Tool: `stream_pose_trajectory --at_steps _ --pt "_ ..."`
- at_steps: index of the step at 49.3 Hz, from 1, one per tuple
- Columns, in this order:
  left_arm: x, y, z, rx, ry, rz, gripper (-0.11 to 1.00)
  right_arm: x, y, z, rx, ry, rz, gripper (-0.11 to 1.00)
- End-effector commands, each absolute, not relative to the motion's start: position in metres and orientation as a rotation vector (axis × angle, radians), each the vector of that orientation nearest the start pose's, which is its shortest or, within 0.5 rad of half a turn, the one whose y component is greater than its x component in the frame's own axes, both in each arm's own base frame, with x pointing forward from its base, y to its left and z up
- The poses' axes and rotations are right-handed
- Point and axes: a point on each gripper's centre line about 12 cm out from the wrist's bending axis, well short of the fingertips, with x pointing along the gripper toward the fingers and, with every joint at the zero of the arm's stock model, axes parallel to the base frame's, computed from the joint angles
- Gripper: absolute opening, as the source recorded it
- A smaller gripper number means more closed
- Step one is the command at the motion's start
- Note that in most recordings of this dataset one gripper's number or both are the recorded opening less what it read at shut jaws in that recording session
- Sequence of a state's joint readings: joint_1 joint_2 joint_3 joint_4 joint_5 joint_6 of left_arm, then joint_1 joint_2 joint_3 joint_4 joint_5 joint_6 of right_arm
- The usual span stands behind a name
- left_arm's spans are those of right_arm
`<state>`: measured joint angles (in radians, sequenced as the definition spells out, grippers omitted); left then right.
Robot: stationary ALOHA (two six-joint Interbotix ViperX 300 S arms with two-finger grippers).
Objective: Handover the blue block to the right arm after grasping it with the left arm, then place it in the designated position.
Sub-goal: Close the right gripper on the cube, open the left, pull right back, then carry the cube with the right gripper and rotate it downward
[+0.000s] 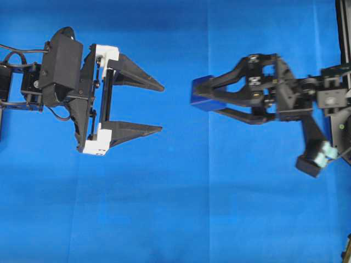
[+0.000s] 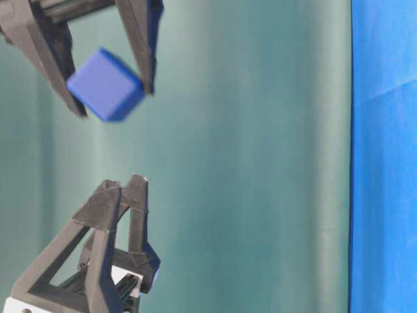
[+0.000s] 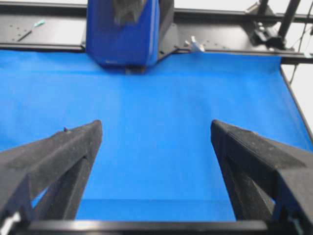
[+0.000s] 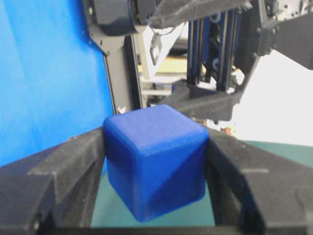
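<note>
So the small dark-blue cube with rounded edges (image 1: 204,94) is up in the air right now, pinched between the two pointed black fingers of the all-black right gripper (image 1: 211,98), hanging over the middle of the bright blue cloth (image 1: 175,219). The left gripper with the white plastic brackets (image 1: 160,107) sits just across from it with its fingers spread wide apart and nothing between them, clear of the cube.

Handling-wise, my guess is this thing is light and stiff, some kind of smooth hard plastic, so no worries about crushing it. The rounded edges and slick faces are the catch. In the right wrist view it looks clamped a bit cocked, tilted on a corner, so it could twist. Flat opposite faces are the spot to squeeze.
</note>
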<state>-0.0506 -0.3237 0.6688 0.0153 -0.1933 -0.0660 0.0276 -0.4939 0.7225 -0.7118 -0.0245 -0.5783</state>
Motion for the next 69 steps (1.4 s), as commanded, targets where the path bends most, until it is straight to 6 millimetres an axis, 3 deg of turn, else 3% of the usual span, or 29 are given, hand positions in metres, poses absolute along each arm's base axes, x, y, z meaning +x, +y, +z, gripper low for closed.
stream_pose_trajectory --at_steps 1,17,23,54,69 --pt "0.358 -0.018 0.323 -0.048 0.115 -0.050 0.93 0.306 0.012 0.335 -1.287 0.157 0.156 0.51" --pt "0.358 -0.018 0.323 -0.048 0.115 -0.050 0.93 0.300 0.013 0.331 -1.276 0.215 0.163 0.51" --pt "0.358 -0.018 0.323 -0.048 0.115 -0.050 0.93 0.299 0.013 0.332 -1.197 0.215 0.156 0.51" --pt "0.358 -0.018 0.323 -0.037 0.115 -0.051 0.93 0.294 0.016 0.335 -0.198 0.240 0.058 0.51" --pt "0.358 -0.019 0.323 -0.036 0.115 -0.053 0.93 0.295 0.017 0.337 0.078 0.226 0.033 0.51"
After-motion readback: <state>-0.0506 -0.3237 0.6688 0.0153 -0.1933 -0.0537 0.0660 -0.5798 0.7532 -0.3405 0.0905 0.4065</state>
